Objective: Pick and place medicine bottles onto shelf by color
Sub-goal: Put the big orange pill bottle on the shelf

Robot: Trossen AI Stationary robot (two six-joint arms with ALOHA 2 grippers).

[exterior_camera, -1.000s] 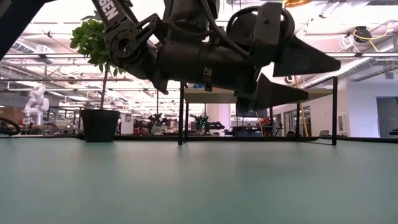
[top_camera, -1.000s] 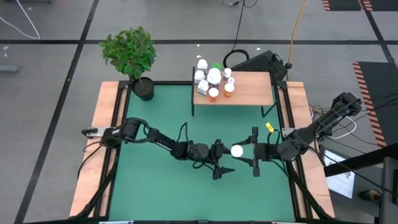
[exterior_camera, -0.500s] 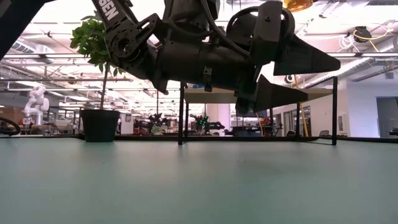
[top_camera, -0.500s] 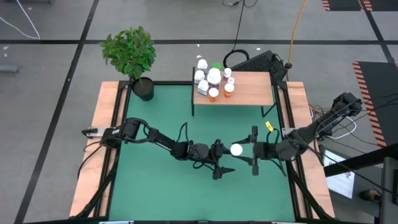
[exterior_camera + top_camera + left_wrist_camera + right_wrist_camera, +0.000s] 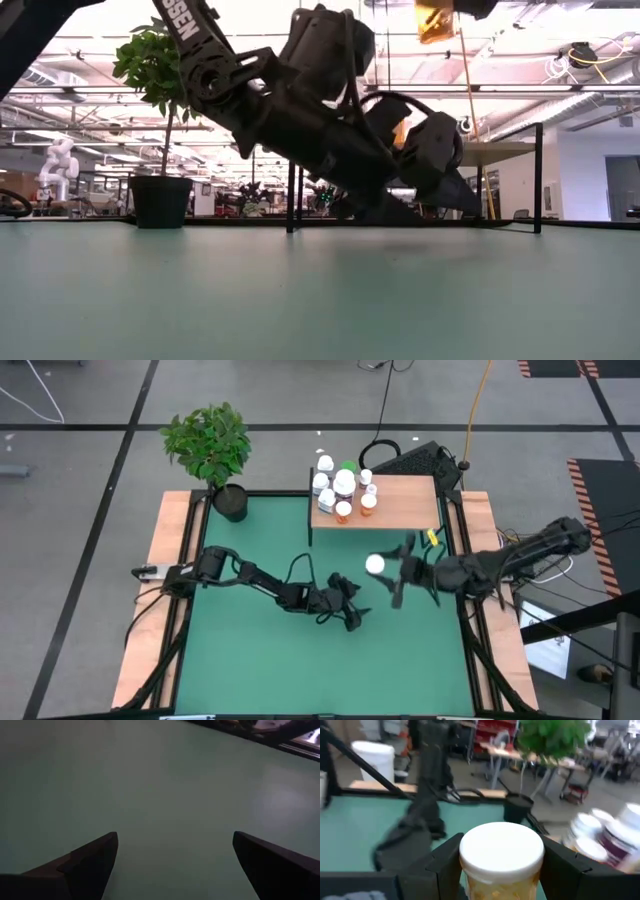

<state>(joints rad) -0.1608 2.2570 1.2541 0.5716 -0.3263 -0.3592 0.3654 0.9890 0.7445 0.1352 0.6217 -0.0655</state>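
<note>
high view: right gripper (image 5: 385, 572), clamping amber bottle (image 5: 375, 565), has swung toward shelf (image 5: 400, 505).

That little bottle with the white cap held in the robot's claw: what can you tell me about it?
The small amber-orange pill bottle with a round white cap looks like clear plastic with yellowish contents. It stands upright, clamped between the two dark fingers of the right gripper, which touch its sides. It hangs in the air above the green mat, just in front of the light-wood shelf that carries the other bottles. From above, only its white cap shows.
</note>
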